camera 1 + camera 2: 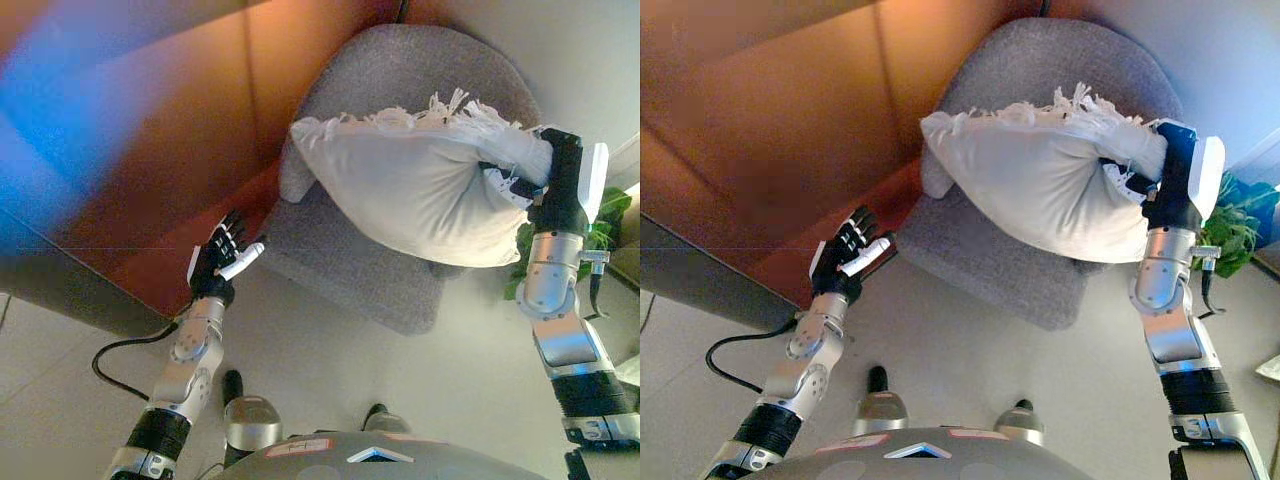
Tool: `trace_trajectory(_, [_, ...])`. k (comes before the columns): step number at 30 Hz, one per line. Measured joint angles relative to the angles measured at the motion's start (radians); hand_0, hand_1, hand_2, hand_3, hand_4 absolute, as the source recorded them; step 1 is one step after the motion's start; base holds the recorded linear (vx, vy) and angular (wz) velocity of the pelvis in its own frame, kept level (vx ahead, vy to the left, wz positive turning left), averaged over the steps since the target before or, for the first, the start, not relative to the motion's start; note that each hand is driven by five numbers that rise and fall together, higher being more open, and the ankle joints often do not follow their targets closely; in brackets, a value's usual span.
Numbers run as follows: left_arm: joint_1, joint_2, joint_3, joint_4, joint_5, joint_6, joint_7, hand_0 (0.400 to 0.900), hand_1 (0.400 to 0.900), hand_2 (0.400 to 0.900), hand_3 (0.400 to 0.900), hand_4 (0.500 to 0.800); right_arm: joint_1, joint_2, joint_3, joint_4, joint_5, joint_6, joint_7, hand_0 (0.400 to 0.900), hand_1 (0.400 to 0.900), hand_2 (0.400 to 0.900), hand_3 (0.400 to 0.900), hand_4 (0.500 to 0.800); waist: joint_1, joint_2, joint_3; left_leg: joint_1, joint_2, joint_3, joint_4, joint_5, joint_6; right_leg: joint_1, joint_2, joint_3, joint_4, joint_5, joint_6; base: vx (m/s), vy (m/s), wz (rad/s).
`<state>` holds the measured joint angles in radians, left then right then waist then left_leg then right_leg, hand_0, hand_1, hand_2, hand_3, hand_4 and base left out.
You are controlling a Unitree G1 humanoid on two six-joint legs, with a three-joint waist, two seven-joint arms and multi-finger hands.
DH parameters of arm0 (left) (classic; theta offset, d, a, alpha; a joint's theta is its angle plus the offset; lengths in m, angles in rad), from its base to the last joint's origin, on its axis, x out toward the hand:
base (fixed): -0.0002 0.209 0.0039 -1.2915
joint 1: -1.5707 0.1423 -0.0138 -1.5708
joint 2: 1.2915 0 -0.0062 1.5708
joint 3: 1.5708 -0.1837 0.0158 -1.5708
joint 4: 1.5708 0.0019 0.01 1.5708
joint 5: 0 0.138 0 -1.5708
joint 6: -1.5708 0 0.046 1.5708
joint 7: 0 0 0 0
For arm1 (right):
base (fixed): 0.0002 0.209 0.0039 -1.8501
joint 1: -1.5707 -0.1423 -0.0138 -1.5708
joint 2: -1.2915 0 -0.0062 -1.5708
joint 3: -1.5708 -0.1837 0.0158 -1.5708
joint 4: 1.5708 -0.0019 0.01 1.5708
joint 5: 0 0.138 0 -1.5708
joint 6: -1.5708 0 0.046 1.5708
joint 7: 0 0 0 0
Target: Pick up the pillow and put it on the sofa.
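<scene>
Nearest, the left hand (222, 262) hangs over the pale floor (330, 370) with its fingers straight and spread, holding nothing, their tips just short of the grey sofa (350, 250) and the reddish wall panel (170, 140) beside it. Farther on, the right hand (545, 185) has its fingers curled into one end of the white fringed pillow (410, 185), which stretches leftward from those fingers above the sofa seat. Just right of that hand shows a green plant (605, 225).
</scene>
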<state>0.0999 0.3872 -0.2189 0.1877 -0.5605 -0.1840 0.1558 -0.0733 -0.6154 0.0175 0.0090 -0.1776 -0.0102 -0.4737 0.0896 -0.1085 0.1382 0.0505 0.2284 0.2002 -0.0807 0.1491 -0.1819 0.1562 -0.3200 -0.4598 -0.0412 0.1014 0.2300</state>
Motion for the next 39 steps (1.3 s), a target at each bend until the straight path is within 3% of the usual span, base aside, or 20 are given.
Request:
trace_trajectory(10, [0.063, 0.03, 0.013, -0.01, 0.0, 0.069, -0.09, 0.9, 0.9, 0.9, 0.9, 0.8, -0.094, -0.003, 0.03, 0.263, 0.106, 0.18, 0.052, 0.4, 0.4, 0.4, 0.4, 0.5, 0.093, -0.017, -0.008, -0.011, 0.0, -0.069, 0.001, 0.012, -0.011, 0.066, 0.018, -0.079, -0.036, 0.002, 0.003, 0.19, -0.071, 0.27])
trace_trajectory(18, [0.075, 0.143, 0.016, -0.03, -0.001, 0.122, -0.158, 0.9, 0.9, 0.9, 0.9, 0.8, -0.37, -0.054, 0.069, 0.623, 0.178, 0.247, 0.04, 0.4, 0.4, 0.4, 0.4, 0.5, 0.178, -0.067, 0.027, -0.054, 0.008, -0.13, 0.0, 0.025, -0.011, 0.077, 0.037, -0.133, -0.044, 0.001, 0.003, 0.09, -0.164, 0.18])
trace_trajectory(22, [0.06, 0.216, 0.017, -0.07, -0.001, 0.127, -0.192, 0.9, 0.9, 0.9, 0.9, 0.8, -0.55, -0.1, 0.175, 0.82, 0.22, 0.303, 0.01, 0.4, 0.4, 0.4, 0.4, 0.5, 0.222, -0.076, 0.059, -0.11, 0.029, -0.164, 0.001, 0.044, -0.018, 0.042, 0.066, -0.155, -0.044, 0.003, -0.003, -0.03, -0.192, 0.12])
trace_trajectory(23, [0.054, 0.224, 0.018, -0.077, -0.004, 0.127, -0.197, 0.9, 0.9, 0.9, 0.9, 0.8, -0.591, -0.108, 0.183, 0.851, 0.227, 0.318, 0.001, 0.9, 0.9, 0.9, 0.9, 0.8, 0.228, -0.073, 0.07, -0.125, 0.029, -0.176, 0.001, 0.049, -0.02, 0.036, 0.07, -0.162, -0.044, 0.002, -0.004, -0.08, -0.168, 0.08])
trace_trajectory(28, [0.012, 0.247, 0.019, -0.079, -0.005, 0.128, -0.209, 0.9, 0.9, 0.9, 0.9, 0.8, -0.757, -0.136, 0.217, 0.968, 0.269, 0.362, -0.033, 0.9, 0.9, 0.9, 0.9, 0.8, 0.284, -0.066, 0.115, -0.181, 0.037, -0.202, 0.001, 0.064, -0.028, -0.003, 0.084, -0.181, -0.044, 0.007, -0.009, -0.07, -0.123, 0.01])
trace_trajectory(31, [-0.005, 0.266, 0.023, -0.08, -0.005, 0.128, -0.209, 0.9, 0.9, 0.9, 0.9, 0.8, -0.845, -0.137, 0.224, 1.001, 0.328, 0.373, -0.123, 0.9, 0.9, 0.9, 0.9, 0.8, 0.306, -0.067, 0.14, -0.205, 0.038, -0.207, 0.002, 0.066, -0.029, -0.022, 0.087, -0.186, -0.044, 0.008, -0.011, -0.07, -0.037, -0.04])
trace_trajectory(35, [-0.017, 0.275, 0.034, -0.085, -0.005, 0.128, -0.214, 0.9, 0.9, 0.9, 0.9, 0.8, -0.905, -0.142, 0.212, 0.999, 0.36, 0.342, -0.25, 0.9, 0.9, 0.9, 0.9, 0.8, 0.323, -0.069, 0.158, -0.208, 0.042, -0.212, 0.002, 0.064, -0.032, -0.019, 0.092, -0.197, -0.044, 0.013, -0.017, 0.05, 0.04, -0.06])
trace_trajectory(39, [-0.007, 0.275, 0.054, -0.106, -0.004, 0.129, -0.22, 0.9, 0.9, 0.9, 0.9, 0.8, -0.916, -0.165, 0.188, 0.957, 0.376, 0.313, -0.266, 0.9, 0.9, 0.9, 0.9, 0.8, 0.326, -0.069, 0.158, -0.157, 0.049, -0.201, 0.002, 0.054, -0.032, 0.021, 0.096, -0.197, -0.044, 0.027, -0.035, 0.13, 0.099, -0.08])
